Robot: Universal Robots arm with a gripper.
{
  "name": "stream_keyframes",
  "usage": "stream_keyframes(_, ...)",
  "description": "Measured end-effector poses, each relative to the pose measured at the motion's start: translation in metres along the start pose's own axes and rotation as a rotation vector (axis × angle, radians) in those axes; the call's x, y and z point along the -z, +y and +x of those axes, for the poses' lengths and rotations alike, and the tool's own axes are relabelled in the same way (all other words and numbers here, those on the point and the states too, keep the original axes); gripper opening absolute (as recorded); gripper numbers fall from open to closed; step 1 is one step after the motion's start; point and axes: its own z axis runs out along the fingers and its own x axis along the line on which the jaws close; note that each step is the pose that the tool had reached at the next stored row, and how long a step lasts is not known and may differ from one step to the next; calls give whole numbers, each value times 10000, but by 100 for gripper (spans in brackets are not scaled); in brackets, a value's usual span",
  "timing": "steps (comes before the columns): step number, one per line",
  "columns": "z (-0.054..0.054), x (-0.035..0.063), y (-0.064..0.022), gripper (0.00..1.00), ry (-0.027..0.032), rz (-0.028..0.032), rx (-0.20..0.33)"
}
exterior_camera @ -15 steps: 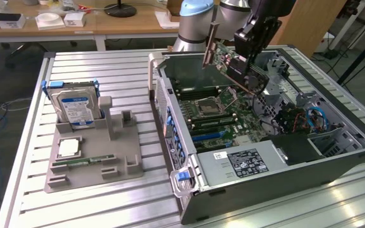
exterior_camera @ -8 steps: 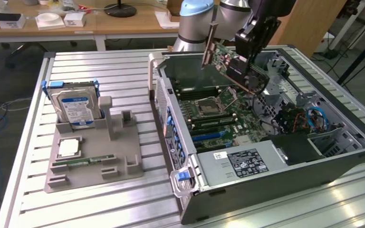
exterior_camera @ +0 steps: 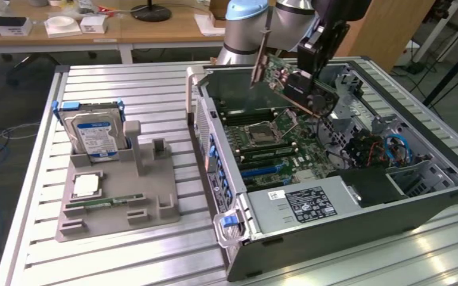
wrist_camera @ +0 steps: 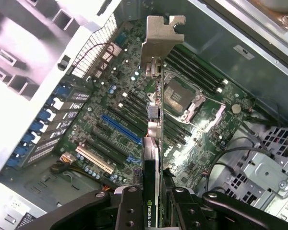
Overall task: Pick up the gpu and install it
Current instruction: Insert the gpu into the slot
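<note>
Clamping gpu (exterior_camera: 283, 78) in tool (wrist_camera: 152, 203) | green board, dark cooler | silver bracket

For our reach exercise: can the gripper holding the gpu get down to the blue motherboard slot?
Probably yes: the computer case lies open, with nothing between the gpu and the blue slot.

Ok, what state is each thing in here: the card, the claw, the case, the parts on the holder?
gpu: held in the air, tilted, over the open case, not seated in a slot.
claw: shut on the gpu.
computer case: lying on its side, open, motherboard exposed.
hard drive: standing upright in the grey holder.
memory stick: standing on its long edge in the holder.
</note>
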Motion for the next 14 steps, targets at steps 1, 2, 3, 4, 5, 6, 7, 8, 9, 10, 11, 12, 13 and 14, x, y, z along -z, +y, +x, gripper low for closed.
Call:
stream_keyframes(1,0,0,0,26,1,-1,110)
stream_keyframes(2,0,0,0,26,2,-3,226)
stream_keyframes(3,0,-1,0,26,3,-5,329)
stream_keyframes(4,0,-1,0,26,5,-5,431)
stream_keyframes(5,0,-1,0,26,6,-7,539)
stream_keyframes(6,0,-1,0,26,7,-8,652)
stream_keyframes(7,0,-1,0,26,9,-10,763)
stream_keyframes(8,0,-1,0,26,10,-11,870)
stream_keyframes(9,0,-2,0,26,11,-12,977)
stream_keyframes(10,0,-2,0,26,12,-14,1091)
stream_keyframes(11,0,-2,0,26,13,-15,1194)
stream_keyframes(12,0,-2,0,26,15,-17,1297)
stream_keyframes(13,0,-2,0,26,16,-18,1401)
stream_keyframes(14,0,-3,0,26,17,-19,1502)
